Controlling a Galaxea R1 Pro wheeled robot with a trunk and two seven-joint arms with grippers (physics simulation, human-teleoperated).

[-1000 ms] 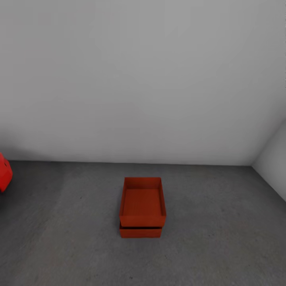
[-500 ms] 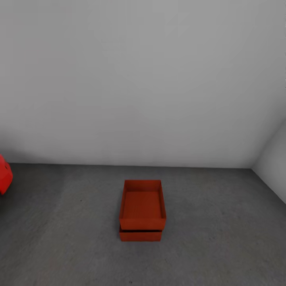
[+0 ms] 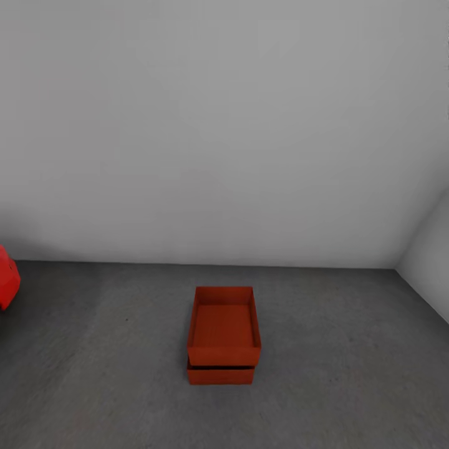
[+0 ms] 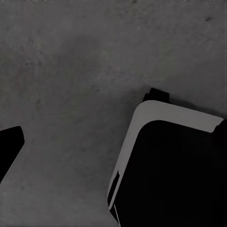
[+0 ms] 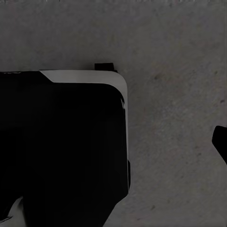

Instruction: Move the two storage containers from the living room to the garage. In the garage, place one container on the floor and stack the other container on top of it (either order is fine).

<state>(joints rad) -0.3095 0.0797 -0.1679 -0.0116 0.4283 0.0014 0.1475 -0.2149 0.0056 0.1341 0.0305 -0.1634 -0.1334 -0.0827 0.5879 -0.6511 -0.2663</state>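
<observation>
In the left wrist view a big black body part has a smooth light grey band along its rounded edge — the corner curves like a bent strip. A small black block sticks out by that corner. At nine o'clock sits a plain black tip.

In the right wrist view the black body part has the same grey rim, a small black tab, and a black tip at three o'clock.
</observation>
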